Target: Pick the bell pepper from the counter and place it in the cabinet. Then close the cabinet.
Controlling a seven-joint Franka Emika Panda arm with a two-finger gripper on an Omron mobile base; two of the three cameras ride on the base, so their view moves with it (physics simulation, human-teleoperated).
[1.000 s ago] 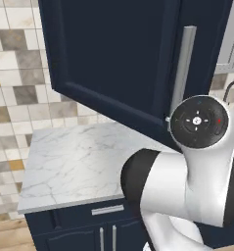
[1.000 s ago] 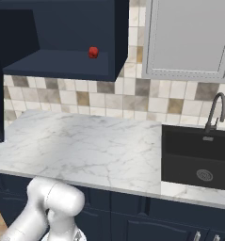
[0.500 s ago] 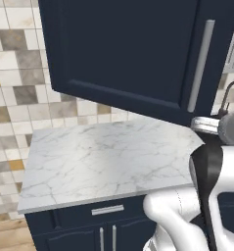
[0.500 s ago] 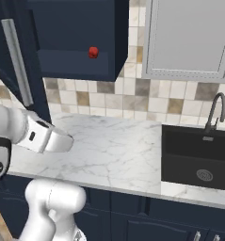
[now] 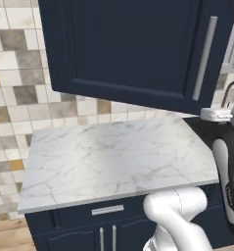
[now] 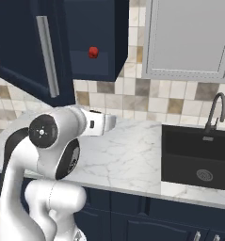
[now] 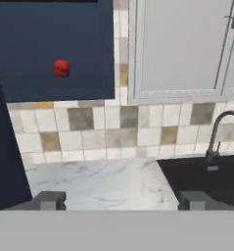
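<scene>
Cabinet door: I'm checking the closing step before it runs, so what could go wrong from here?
1. The door hangs half open, and the arm's elbow sits just under its lower edge; a swing could bump it.
2. The bell pepper rests inside the cabinet, seemingly near the back; a hard slam might still roll it out.
3. The open gripper faces the tiled wall, away from the handle, so a push might miss.

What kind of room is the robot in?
It looks like a kitchen. There is a white marble counter with a black sink and tap, a tiled wall behind, and a dark navy cabinet up high with a little red bell pepper inside.
</scene>
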